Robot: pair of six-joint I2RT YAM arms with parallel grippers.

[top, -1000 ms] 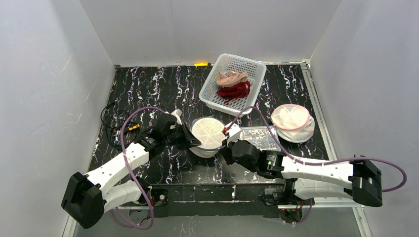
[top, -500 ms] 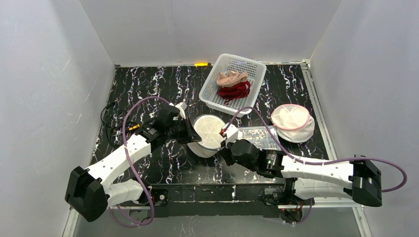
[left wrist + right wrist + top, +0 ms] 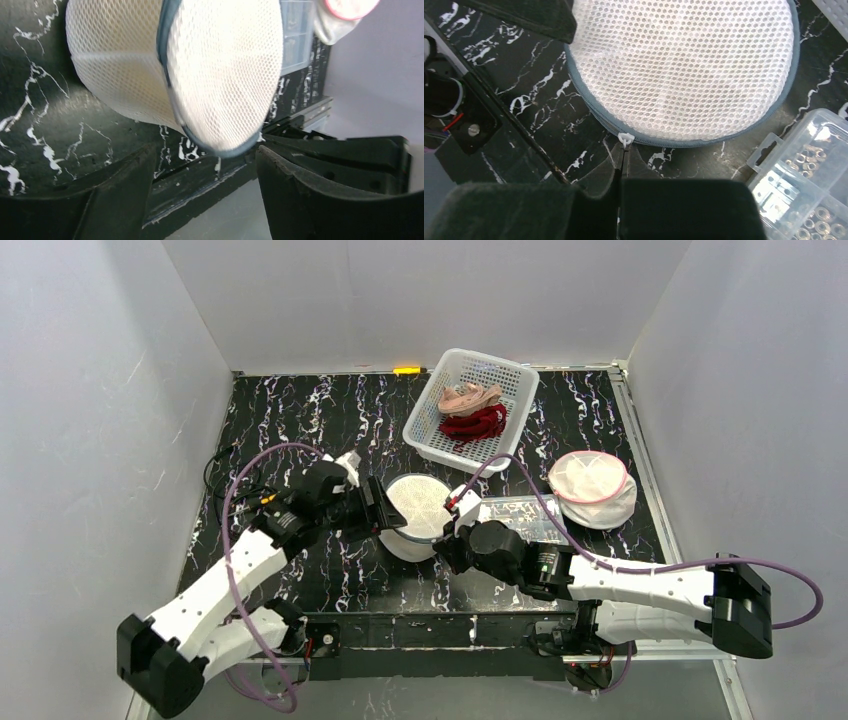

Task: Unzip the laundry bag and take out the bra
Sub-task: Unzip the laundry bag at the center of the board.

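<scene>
The bag [image 3: 420,508] sits on the table [image 3: 300,420], unopened, the bra presumably inside and unseen, its rim between the wide-spread left fingers [image 3: 115,200], seemingly to brace it, while the right fingers [image 3: 674,210], closed tight, pinch the pull [image 3: 625,139] ready to draw the zip round.

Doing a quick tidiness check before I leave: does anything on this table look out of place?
The clear plastic compartment box of metal nuts: hardware lying beside the round white mesh laundry bag, unrelated to laundry, and the coil of black cable at the left. Nothing looks spilled or damaged.
</scene>
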